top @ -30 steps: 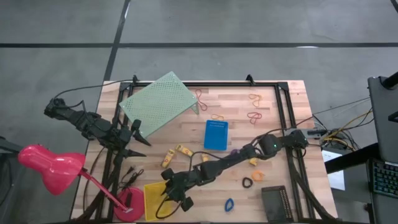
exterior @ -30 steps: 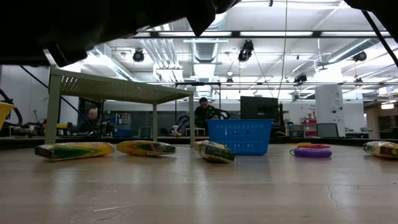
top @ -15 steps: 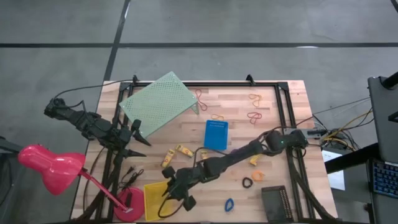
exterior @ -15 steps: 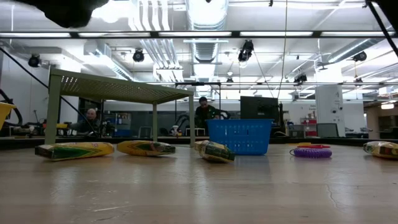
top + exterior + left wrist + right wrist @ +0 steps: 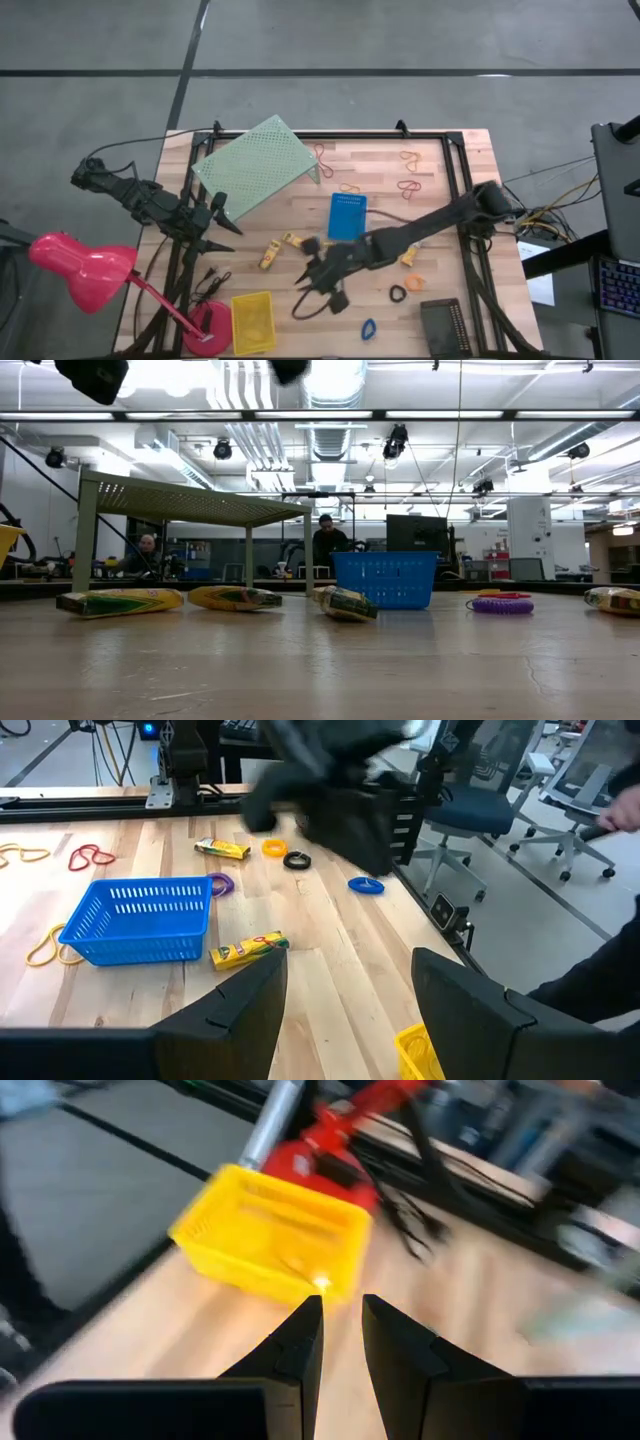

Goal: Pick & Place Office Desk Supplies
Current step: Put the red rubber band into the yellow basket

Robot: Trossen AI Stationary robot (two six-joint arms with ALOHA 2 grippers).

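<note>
Over the bench's middle, the right gripper [image 5: 318, 282], fingers nearly pressed together and empty, hangs nearer than the left arm to the yellow-gold pieces [image 5: 269, 258] just beside it.

table [image 5: 440, 240] | wood | blue bin [image 5: 347, 216], yellow bin [image 5: 253, 322], riser [image 5: 252, 164]

Tool out of shot here; only dark arm parts [image 5: 92, 377] hang at the top edge. Below them on the worktop [image 5: 320, 660], three yellow-gold pieces [image 5: 120, 601] lie in a row, then the blue bin [image 5: 386, 580], then a purple ring [image 5: 502, 603]. The green riser [image 5: 190, 502] stands behind.
</note>
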